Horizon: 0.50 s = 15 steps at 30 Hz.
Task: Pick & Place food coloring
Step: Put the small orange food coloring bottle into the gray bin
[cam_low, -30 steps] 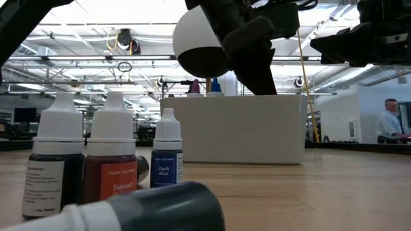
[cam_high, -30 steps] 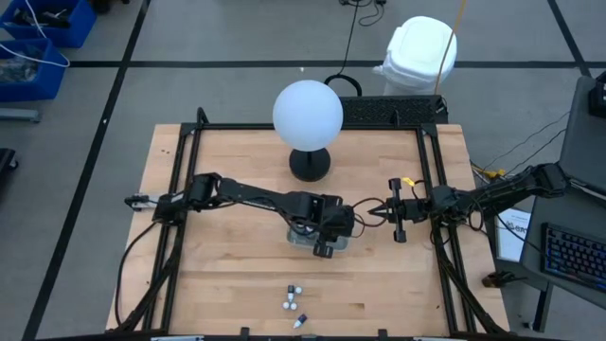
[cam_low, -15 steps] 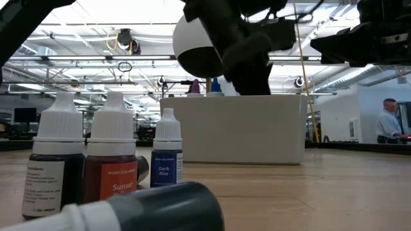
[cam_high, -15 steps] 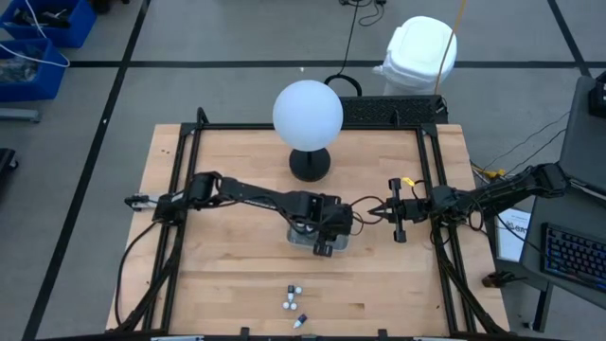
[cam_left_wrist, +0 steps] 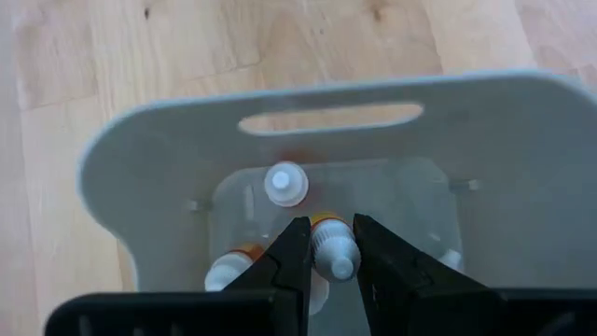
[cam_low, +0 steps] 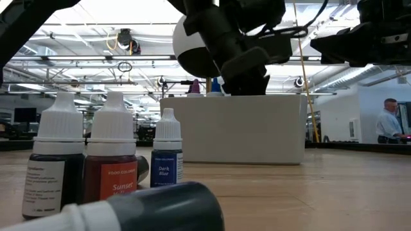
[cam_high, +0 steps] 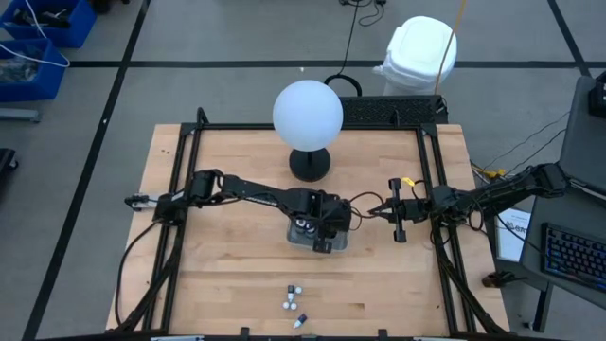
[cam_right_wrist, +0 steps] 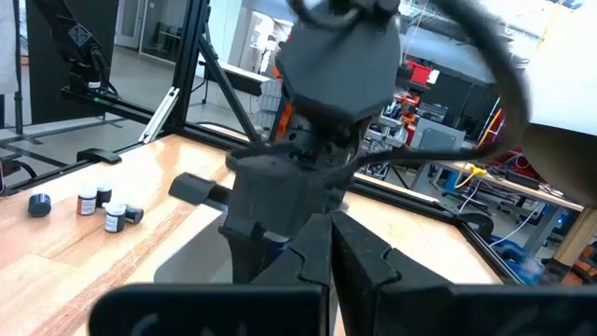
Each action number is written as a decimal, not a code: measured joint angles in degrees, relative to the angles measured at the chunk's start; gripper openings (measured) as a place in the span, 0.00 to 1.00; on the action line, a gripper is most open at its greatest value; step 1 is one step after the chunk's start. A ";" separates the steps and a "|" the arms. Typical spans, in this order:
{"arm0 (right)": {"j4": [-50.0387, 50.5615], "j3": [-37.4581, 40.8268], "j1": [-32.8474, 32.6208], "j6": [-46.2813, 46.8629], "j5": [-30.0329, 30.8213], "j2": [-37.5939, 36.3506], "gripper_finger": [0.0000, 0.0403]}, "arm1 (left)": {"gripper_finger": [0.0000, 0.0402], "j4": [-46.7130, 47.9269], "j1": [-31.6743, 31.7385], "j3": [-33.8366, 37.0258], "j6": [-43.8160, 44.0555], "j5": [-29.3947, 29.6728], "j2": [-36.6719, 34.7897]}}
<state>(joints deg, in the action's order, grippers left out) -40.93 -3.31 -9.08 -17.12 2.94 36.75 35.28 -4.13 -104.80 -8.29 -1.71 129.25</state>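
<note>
One food coloring bottle (cam_left_wrist: pixel 331 250) is sitting pinched in the left gripper (cam_left_wrist: pixel 330 257) over the clear tray (cam_left_wrist: pixel 168 149). Right gripper (cam_right_wrist: pixel 328 245) is waiting beside it, fingers pressed together.

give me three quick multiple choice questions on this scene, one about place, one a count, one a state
1. Where is the left gripper?
A. over the clear tray
B. beside the white globe
C. at the table's front edge

2. How many bottles stand upright in the low view's foreground?
A. one
B. three
C. six

3. What is the left gripper doing?
A. open and empty
B. shut on a white-capped bottle
C. gripping the tray's handle

Answers: 1 A, the high view shows it above the tray. 2 B, three white-capped bottles stand in a row. 3 B, the left wrist view shows its fingers pinching the bottle.
</note>
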 joint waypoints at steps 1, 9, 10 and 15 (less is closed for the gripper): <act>0.00 0.00 0.00 0.00 0.00 0.00 0.00 | 0.16 -0.42 0.02 0.46 0.02 -0.01 0.00; 0.01 0.00 -0.02 -0.02 0.00 0.00 0.00 | 0.18 -2.30 0.48 0.88 -0.73 -2.81 0.00; 0.02 0.00 0.00 -0.03 0.00 0.01 0.00 | 0.18 -2.30 0.54 0.88 -0.60 -2.82 0.00; 0.01 0.00 0.00 -0.02 0.00 0.01 0.00 | 0.19 -2.42 0.65 0.88 -0.76 -2.79 0.00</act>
<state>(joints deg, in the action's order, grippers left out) -40.92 -3.31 -9.08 -17.15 2.94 36.76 32.86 -3.49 -103.92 -9.06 -4.49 129.25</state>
